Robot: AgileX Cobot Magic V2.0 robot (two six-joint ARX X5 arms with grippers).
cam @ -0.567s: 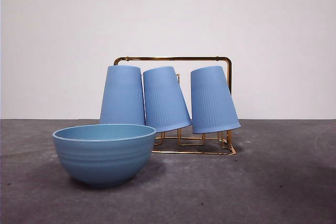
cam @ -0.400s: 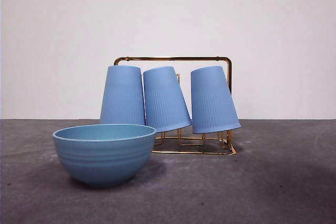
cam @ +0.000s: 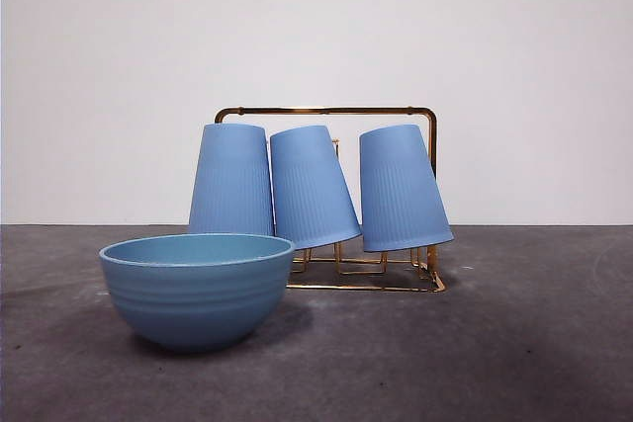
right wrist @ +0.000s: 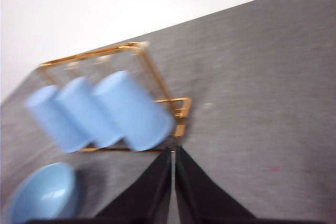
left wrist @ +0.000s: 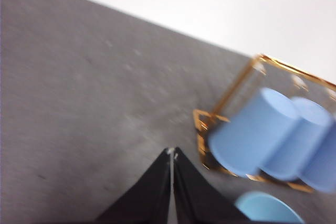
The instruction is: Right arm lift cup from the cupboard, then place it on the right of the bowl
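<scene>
1. Three blue cups hang upside down on the pegs of the cupboard (cam: 326, 112), a thin gold wire rack standing on the grey table (cam: 534, 343) in the front view. The cup (cam: 401, 188) nearest the right arm sits at the rack's 3 o'clock end and leans outward, with its wide mouth down and its narrow base up.
2. The bowl (cam: 196, 289) stands in front of the rack, at about 7 o'clock from it, near but apart from the wire base. The table to the bowl's 3 o'clock side is where the cup should go.
3. The right gripper (right wrist: 173, 153) hangs above the table with its black jaws pressed together, holding nothing. In the right wrist view the end cup (right wrist: 134, 111) lies just beyond the tips.
4. The left gripper (left wrist: 172, 155) also has its jaws together and empty. It is moving on the left side of the rack (left wrist: 231, 103).
5. Judged from its look, the cup is a light, stiff, thin-walled tumbler. The fine ribbing should give the pads some bite, but the taper could let it slide toward the narrow end under a hard squeeze.
6. The best hold is probably across the ribbed wall at mid-height, from the outer side away from the neighbouring cup (cam: 312, 188). The jaws must first open wider than the cup.
7. The cup must rise along its peg until clear. A sideways pull could drag the light rack or knock the other cups.
</scene>
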